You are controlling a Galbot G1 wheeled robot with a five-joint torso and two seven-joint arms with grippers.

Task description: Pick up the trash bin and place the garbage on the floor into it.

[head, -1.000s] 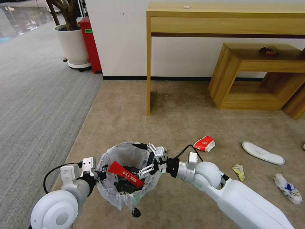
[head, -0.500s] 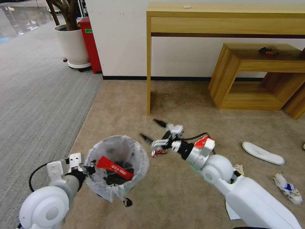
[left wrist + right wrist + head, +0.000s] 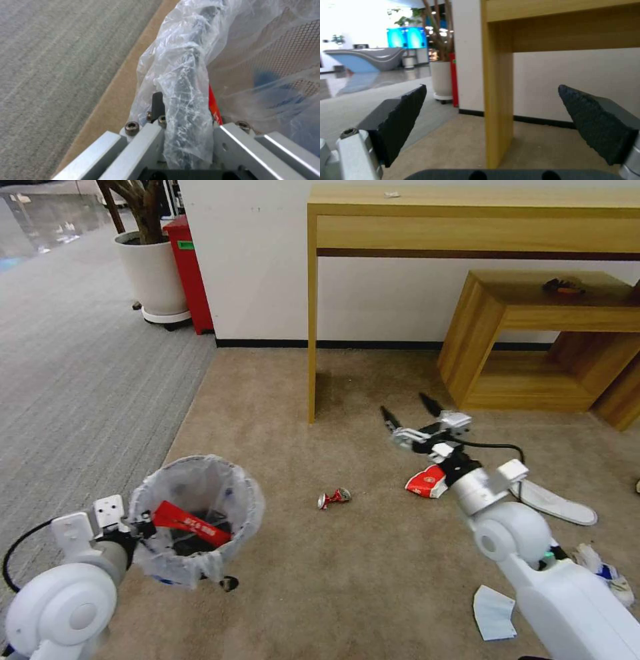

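Observation:
The trash bin (image 3: 220,493), black with a crinkly white bag, hangs at the lower left above the floor (image 3: 333,567). A red wrapper (image 3: 193,524) lies inside it. My left gripper (image 3: 138,527) is shut on its rim; the left wrist view shows the gripper (image 3: 185,112) clamping the bagged rim (image 3: 186,70). My right gripper (image 3: 407,408) is open and empty, hovering above the carpet just beyond a red cup (image 3: 427,481); in the right wrist view the gripper (image 3: 500,120) faces the desk leg (image 3: 498,100). Garbage on the floor: a crushed red can (image 3: 333,498), a white slipper (image 3: 557,503), crumpled paper (image 3: 603,573).
A tall wooden desk (image 3: 467,220) stands at the wall, with a low wooden bench (image 3: 533,333) to its right. A potted plant (image 3: 152,273) and a red box (image 3: 190,273) stand far left by the grey ribbed carpet (image 3: 80,380). A pale paper sheet (image 3: 495,612) lies near my right arm.
My right gripper has left the bin's mouth and swung right and farther away, open. The left arm has carried the bin to the left. The crushed can now shows on the carpet.

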